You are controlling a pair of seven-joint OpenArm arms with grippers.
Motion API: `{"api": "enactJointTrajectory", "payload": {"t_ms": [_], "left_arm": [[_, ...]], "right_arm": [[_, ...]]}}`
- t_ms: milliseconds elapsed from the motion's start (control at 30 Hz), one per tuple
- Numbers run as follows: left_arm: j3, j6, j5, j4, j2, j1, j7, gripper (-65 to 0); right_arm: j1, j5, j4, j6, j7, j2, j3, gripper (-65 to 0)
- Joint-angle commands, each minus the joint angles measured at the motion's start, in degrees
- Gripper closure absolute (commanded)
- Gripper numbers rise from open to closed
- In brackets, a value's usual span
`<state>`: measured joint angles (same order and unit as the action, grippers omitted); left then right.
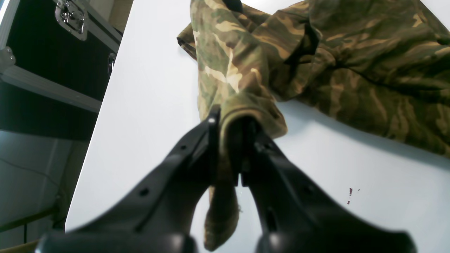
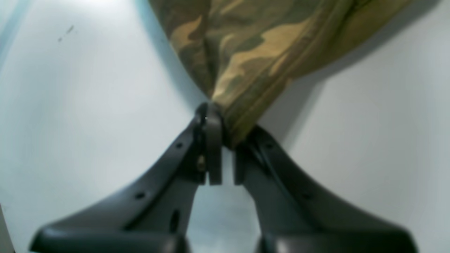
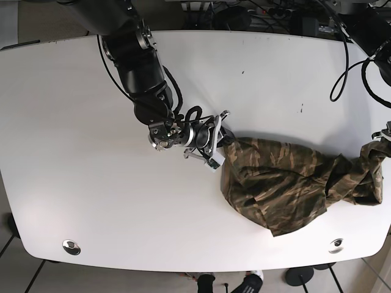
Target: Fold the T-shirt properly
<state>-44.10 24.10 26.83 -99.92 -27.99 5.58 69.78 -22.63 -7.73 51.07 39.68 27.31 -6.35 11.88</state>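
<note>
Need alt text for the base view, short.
Overhead view of a white table with a crumpled camouflage T-shirt at its right side, stretched between two end effectors. The right end effector grips the shirt's left edge near the table's middle; the left end effector, mostly cut off at the frame's right edge, holds the other end.

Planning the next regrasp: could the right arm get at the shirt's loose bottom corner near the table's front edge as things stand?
Probably not yet. The right gripper is shut on the T-shirt edge; the corner lies uncovered, but it must release first.
</note>
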Motion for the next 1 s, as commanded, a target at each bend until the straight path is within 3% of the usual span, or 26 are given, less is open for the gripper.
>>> {"api": "enactJointTrajectory", "payload": {"t_ms": [33,233,367,400,567,633,767,800,867,900,933,1000], "left_arm": [[-0.34,0.03,0.56,-1.05,-1.51,0.88,-1.16,0.0],[-0.34,0.12,0.82,-1.49,-1.42,1.23,-1.16,0.0],[-0.34,0.12,6.80,-2.02,-1.42,0.97,-1.16,0.0],[-0.34,0.12,8.56,-2.02,-1.42,0.88,-1.07,0.0],[-0.34,0.12,9.43,-1.84,-1.33,-0.44,-1.07,0.0],[-0.34,0.12,9.35,-1.75,-0.10,-0.44,-1.07,0.0],[0.62,0.12,9.26,-1.75,1.13,-0.71,-1.07,0.0],[2.12,0.12,9.26,-1.75,1.13,-1.14,-1.07,0.0],[5.02,0.03,9.26,-1.75,1.13,-1.50,-1.07,0.0],[5.90,0.03,9.26,-1.75,1.22,-1.50,-1.07,0.0],[6.34,0.03,9.17,-1.75,2.19,-1.58,-1.07,0.0],[6.95,0.03,9.17,-1.75,2.71,-1.58,-1.07,0.0]], "right_arm": [[0.44,-0.85,6.29,0.32,2.18,2.35,-3.66,-2.1],[11.42,-0.85,30.91,0.32,13.26,10.88,-12.71,-2.1],[19.60,-0.85,41.63,0.32,17.39,14.57,-21.68,-2.1],[21.97,-0.85,44.10,0.32,19.50,15.18,-26.34,-2.1],[32.52,-0.85,50.69,0.32,23.55,15.27,-42.60,-2.1],[36.30,-0.85,52.36,0.32,23.55,15.27,-45.24,-2.2],[42.81,-8.58,53.33,0.32,23.63,15.27,-50.16,-3.8],[43.69,-10.43,53.33,0.32,23.63,15.27,-50.87,-7.1],[45.01,-13.42,53.50,0.32,23.72,15.27,-51.84,-21.1],[45.27,-14.74,54.03,0.32,23.72,15.27,-52.27,-30.6],[45.45,-16.05,55.88,0.32,23.72,15.27,-53.24,-44.7],[45.09,-17.11,57.72,0.32,23.72,15.27,-53.15,-59.9]]}}
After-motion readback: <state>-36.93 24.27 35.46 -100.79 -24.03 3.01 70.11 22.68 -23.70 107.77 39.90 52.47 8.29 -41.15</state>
